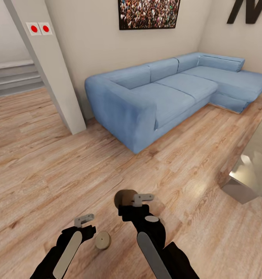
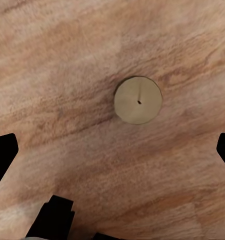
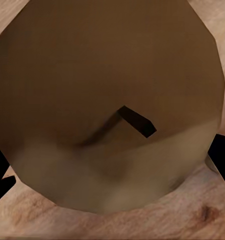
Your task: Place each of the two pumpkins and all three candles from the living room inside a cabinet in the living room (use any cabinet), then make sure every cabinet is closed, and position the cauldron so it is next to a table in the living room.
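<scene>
Bare wooden floor (image 1: 49, 166) spreads wide to the left and ahead of both arms. Far ahead, the blue sofa (image 1: 154, 97) blocks the way, with a white pillar (image 1: 53, 69) far left and a glass table (image 1: 255, 162) at the right edge. On the near floor, one candle (image 1: 103, 240) stands free between the arms, open floor all around it; another candle (image 1: 125, 197) is held in the right gripper (image 1: 140, 203).
</scene>
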You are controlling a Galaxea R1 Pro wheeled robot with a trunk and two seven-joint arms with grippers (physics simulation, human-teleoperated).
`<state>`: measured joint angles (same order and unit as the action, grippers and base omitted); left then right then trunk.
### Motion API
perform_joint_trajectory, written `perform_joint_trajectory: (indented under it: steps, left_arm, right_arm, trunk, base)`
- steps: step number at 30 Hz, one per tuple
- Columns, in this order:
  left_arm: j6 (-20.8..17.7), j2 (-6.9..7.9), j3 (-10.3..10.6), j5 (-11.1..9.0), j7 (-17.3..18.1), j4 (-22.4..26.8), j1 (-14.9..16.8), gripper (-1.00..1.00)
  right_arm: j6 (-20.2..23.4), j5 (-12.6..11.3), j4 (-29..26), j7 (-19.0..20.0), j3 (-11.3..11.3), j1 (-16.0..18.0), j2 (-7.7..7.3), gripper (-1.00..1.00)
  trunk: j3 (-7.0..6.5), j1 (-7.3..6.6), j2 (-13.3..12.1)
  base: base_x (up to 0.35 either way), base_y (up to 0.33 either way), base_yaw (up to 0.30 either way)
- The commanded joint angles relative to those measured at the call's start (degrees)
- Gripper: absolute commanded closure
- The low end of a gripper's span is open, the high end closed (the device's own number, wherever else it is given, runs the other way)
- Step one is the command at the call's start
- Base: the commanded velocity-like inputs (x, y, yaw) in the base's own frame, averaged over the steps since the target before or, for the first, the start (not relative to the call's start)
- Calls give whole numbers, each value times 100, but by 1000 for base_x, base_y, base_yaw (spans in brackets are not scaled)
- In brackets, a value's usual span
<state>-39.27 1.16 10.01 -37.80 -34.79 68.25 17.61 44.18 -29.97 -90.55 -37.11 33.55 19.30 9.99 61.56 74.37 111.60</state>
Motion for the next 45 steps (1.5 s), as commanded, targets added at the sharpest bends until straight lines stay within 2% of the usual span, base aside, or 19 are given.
perform_joint_trajectory:
  steps: [1, 4, 8, 9, 10, 12, 15, 18, 20, 23, 27, 32, 34, 38, 45]
  left_arm:
    - [11, 16, 21, -56, -57, -26, 29, -100]
    - [109, 34, 22, -55, -50, -193, 66, -100]
    - [474, 24, 26, -2, -46, -385, 121, -100]
    - [529, 17, 27, 33, -45, -410, 129, -100]
    - [554, 11, 32, 48, -45, -419, 132, -100]
    - [581, -1, 52, 76, -45, -428, 135, -100]
    - [640, -14, 70, 92, -43, -433, 137, -100]
    - [756, -18, 113, 96, 45, -435, 137, -100]
    - [792, -13, 258, 102, 229, -435, 138, -100]
    - [817, -4, 458, 137, 485, -435, 138, -100]
    - [832, 13, 513, 210, 561, -455, 138, -100]
    - [833, 9, 519, 219, 584, -470, 138, -100]
    - [834, 7, 519, 220, 645, -475, 138, -100]
    - [834, 11, 519, 220, 762, -478, 138, -100]
    - [834, 15, 519, 221, 797, -479, 138, -100]
  right_arm:
    - [11, -46, -6, -52, 18, 8, 0, 100]
    - [2, -50, -7, -37, 27, 21, 0, 100]
    - [-23, -51, -7, 55, -8, 36, 0, 100]
    - [-26, -52, -7, 172, -154, 54, 0, 100]
    - [-23, -52, -7, 315, -369, 61, 0, 100]
    - [10, -56, -7, 825, -1012, 69, 0, 100]
    - [185, -60, -5, 2051, -1946, 73, 0, 100]
    - [399, -57, -5, 3080, -2564, 64, 0, 100]
    - [450, -56, -5, 3404, -2751, 44, 0, 100]
    - [478, -59, -6, 3604, -2844, 27, 0, 100]
    - [493, -66, -5, 3801, -2850, 11, 0, 100]
    - [494, -63, -5, 4851, -2644, 15, 0, 100]
    - [489, -62, -6, 5090, -2602, 19, 0, 100]
    - [482, -62, -7, 5238, -2575, 14, 0, 100]
    - [447, -60, -7, 5275, -2580, -9, 0, 100]
  trunk:
    - [23, 22, 44]
    - [76, 88, 164]
    - [148, 176, 324]
    - [166, 198, 364]
    - [184, 220, 405]
    - [220, 263, 485]
    - [274, 329, 605]
    - [328, 395, 725]
    - [364, 439, 806]
    - [418, 505, 926]
    - [489, 593, 1086]
    - [579, 703, 1287]
    - [615, 747, 1367]
    - [687, 835, 1528]
    - [812, 988, 1808]
  base:
    - [0, 0, 0]
    - [0, 0, 0]
    - [0, 0, 0]
    - [0, 0, 0]
    - [0, 0, 0]
    - [0, 0, 0]
    - [0, 0, 0]
    - [0, 0, 0]
    - [0, 0, 0]
    - [0, 0, 0]
    - [0, 0, 0]
    - [0, 0, 0]
    - [0, 0, 0]
    - [0, 0, 0]
    - [0, 0, 0]
